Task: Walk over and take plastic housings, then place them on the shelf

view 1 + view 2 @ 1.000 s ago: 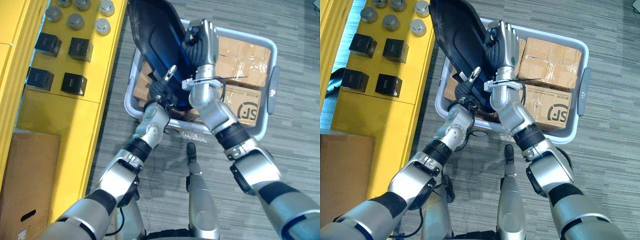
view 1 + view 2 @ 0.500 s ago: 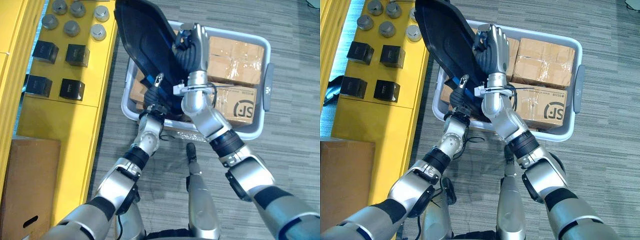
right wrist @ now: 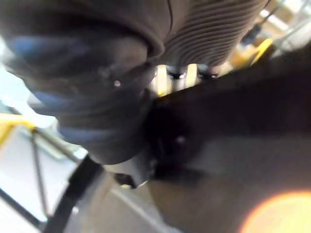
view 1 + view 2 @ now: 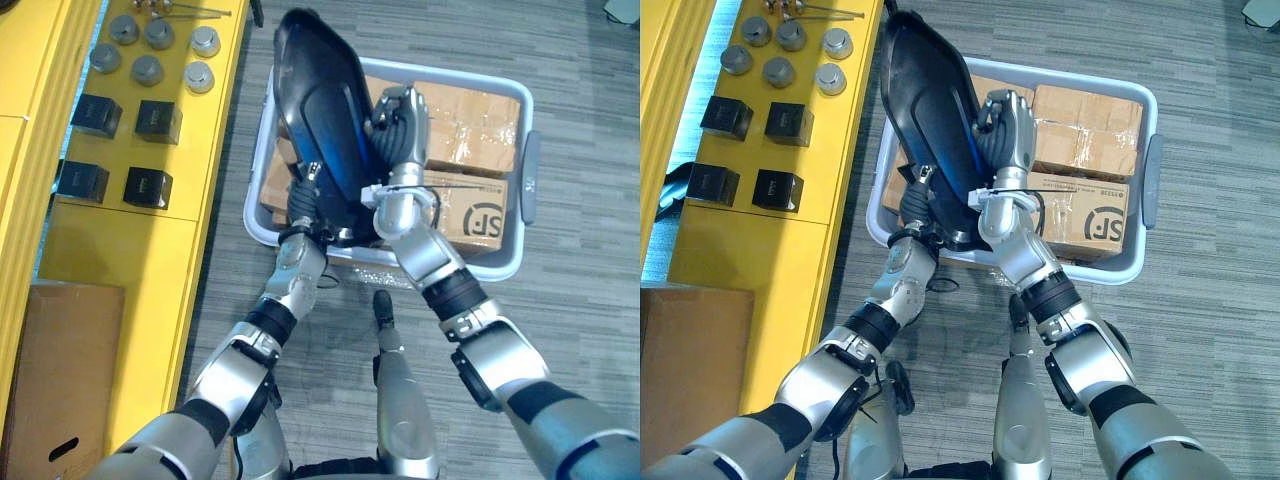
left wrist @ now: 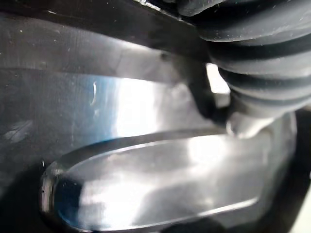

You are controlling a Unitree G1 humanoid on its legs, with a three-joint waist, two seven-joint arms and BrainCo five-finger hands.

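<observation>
One plastic housing (image 4: 318, 110), right hand (image 4: 402, 140) curled on it, left hand (image 4: 302, 203) grip unclear, four black blocks (image 4: 158, 120), six grey caps (image 4: 146, 69)

Bright, even light; white glare across the glossy dark housing (image 5: 146, 121)

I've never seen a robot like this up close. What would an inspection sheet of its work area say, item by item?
surface: grey carpet floor; yellow shelf on the robot's left.
job's things: one black plastic housing, held up over a grey bin, not yet on the shelf.
clutter: taped cardboard parcels in the bin; black cubes and round metal caps on the shelf.
hands: right hand curled on the housing's side edge; left hand at its lower end, grip hidden.
cables: thin black ones at the right wrist and near the robot's legs.
surroundings: brown cardboard box by the shelf's near end.
</observation>
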